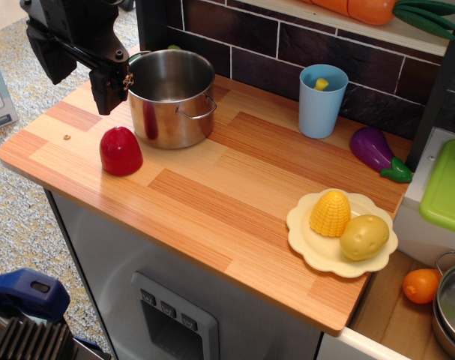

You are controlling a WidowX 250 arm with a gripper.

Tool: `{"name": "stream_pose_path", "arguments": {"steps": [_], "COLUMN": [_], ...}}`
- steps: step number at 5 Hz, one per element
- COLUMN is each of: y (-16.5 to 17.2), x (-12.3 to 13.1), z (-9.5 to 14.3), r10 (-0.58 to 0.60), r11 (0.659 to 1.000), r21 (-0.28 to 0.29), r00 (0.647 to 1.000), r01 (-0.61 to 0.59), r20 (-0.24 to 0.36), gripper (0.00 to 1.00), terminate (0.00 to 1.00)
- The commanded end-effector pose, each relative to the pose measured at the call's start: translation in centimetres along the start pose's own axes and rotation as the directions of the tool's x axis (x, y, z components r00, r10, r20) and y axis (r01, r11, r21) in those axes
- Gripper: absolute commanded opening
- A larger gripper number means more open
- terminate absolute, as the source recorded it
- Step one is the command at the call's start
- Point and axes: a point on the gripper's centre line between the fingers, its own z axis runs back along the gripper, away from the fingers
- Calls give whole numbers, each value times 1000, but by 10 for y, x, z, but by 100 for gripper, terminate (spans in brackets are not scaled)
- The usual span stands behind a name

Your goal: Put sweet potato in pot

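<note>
The sweet potato (121,151) is a glossy red dome-shaped toy. It stands upright on the wooden counter (212,187) near its left end. The pot (171,97) is shiny steel with loop handles. It stands open and empty just behind and to the right of the sweet potato. My black gripper (107,96) hangs above the counter at the pot's left side, behind and a little above the sweet potato, not touching it. Its fingers show spread apart with a gap between them, so the jaws stand open. It holds nothing that I can see.
A light-blue cup (322,100) with a yellow piece in it stands by the back wall. A purple eggplant (375,151) lies to its right. A cream plate (309,240) holds a corn cob (330,213) and a yellow-tan potato (364,237). Steel pans and an orange toy lie on a lower wooden surface at the right.
</note>
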Motion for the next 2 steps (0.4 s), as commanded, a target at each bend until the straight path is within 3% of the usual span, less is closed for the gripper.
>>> {"name": "stream_pose_path", "arguments": {"steps": [1,2], "y": [0,-2], "x": [0,7], "z": [0,-18], "r10": [0,5], "r11": [1000,1000], "r21": [0,-16], "r00": [1000,1000], "r01": [0,-4], "r20": [0,17], "gripper": [100,100], "terminate": [0,0]}}
